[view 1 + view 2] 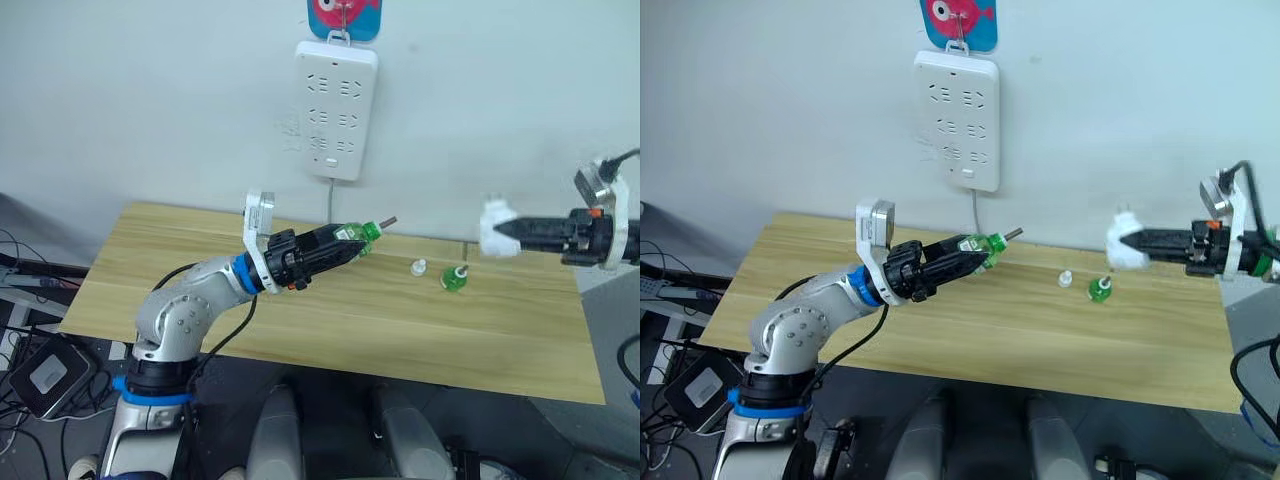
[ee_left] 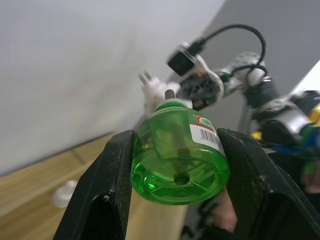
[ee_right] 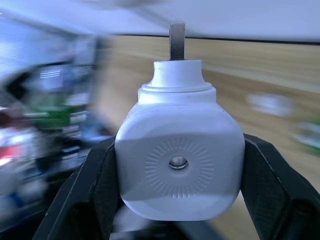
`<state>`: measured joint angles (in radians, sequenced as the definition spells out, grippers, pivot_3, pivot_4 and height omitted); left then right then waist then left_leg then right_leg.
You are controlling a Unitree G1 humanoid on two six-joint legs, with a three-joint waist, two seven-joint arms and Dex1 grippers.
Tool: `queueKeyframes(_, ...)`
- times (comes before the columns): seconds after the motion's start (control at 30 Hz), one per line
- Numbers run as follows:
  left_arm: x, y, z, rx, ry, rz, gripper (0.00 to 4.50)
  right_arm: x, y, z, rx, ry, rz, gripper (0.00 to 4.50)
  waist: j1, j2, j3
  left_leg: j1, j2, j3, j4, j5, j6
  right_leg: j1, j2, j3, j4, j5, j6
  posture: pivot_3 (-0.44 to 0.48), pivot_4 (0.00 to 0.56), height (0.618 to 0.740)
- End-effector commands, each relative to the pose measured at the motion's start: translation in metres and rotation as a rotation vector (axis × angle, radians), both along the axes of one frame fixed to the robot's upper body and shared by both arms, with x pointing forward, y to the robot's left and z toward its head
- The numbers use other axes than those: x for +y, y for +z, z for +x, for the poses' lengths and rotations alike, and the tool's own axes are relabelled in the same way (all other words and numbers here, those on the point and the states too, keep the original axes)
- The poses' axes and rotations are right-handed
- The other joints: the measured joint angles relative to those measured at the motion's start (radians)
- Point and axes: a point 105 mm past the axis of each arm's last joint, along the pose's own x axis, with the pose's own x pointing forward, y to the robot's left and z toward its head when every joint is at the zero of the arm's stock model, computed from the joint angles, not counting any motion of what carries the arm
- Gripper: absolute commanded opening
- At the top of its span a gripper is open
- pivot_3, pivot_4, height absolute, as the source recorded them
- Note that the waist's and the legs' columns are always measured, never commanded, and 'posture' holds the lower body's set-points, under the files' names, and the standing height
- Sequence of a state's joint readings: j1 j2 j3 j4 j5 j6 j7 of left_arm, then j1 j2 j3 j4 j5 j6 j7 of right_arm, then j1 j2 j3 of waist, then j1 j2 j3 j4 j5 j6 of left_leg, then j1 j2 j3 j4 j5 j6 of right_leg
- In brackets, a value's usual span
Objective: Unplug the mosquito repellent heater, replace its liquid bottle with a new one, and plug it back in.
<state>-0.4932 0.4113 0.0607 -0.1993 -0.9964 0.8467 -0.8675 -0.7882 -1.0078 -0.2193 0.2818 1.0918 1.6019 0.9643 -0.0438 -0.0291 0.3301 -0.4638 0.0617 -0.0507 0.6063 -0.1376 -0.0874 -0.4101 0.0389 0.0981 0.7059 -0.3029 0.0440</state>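
Green bottle in left gripper: the left gripper [image 1: 345, 245] is clenched on a green liquid bottle [image 2: 179, 152], one black finger on each side of it, wick pointing away from the arm; held in the air above the wooden table [image 1: 300, 320].
Heater: the mosquito repellent heater [image 3: 180, 162] is off the wall, pinched between the two fingers of the right gripper [image 1: 508, 232] and held above the table's right end, well apart from the power strip.
Heater detail: round dimpled vent faces the right wrist camera; a metal prong sticks out of its far end.
Power strip: white power strip [image 1: 336, 108] hangs on the wall under a blue fish hook [image 1: 345, 18].
On the table: a second green bottle [image 1: 455, 277] stands upright with a small white cap [image 1: 418, 267] just beside it, both between the two grippers.
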Motion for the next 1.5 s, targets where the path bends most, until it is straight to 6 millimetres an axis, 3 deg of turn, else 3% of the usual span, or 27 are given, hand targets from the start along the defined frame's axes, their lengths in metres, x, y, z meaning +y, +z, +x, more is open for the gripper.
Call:
queueKeyframes(0.03,-0.003,0.013,-0.01,0.012,-0.099,-0.043,2.22,0.026,0.028,-0.014,-0.048,0.153,0.116,2.95,0.0,0.0,0.0,-0.001,0.0,0.0,0.0,0.0,0.0,0.0,0.0,0.0,-0.001,0.0,0.0,-0.016,0.307,0.74)
queueKeyframes(0.17,-0.008,0.02,-0.015,0.021,-0.147,-0.058,2.22,0.043,0.041,-0.023,-0.048,0.236,0.154,2.95,0.004,0.0,0.0,-0.005,0.0,0.0,0.001,-0.002,0.003,-0.001,0.0,-0.001,-0.007,0.001,0.002,-0.008,0.307,0.74)
queueKeyframes(0.43,-0.018,0.024,-0.02,0.012,-0.198,-0.057,2.22,0.059,0.04,-0.023,-0.059,0.224,0.158,2.95,0.012,0.0,0.0,-0.006,0.0,0.0,0.001,-0.004,0.006,-0.001,0.0,-0.001,-0.009,0.001,0.002,0.009,0.302,0.74)
queueKeyframes(1.5,-0.024,0.022,-0.023,0.005,-0.262,-0.034,2.22,0.067,0.042,-0.03,-0.076,0.29,0.158,2.95,0.013,0.0,0.0,-0.006,0.0,0.0,0.002,-0.004,0.006,0.0,0.0,-0.001,-0.008,0.001,0.002,0.0,0.302,0.74)
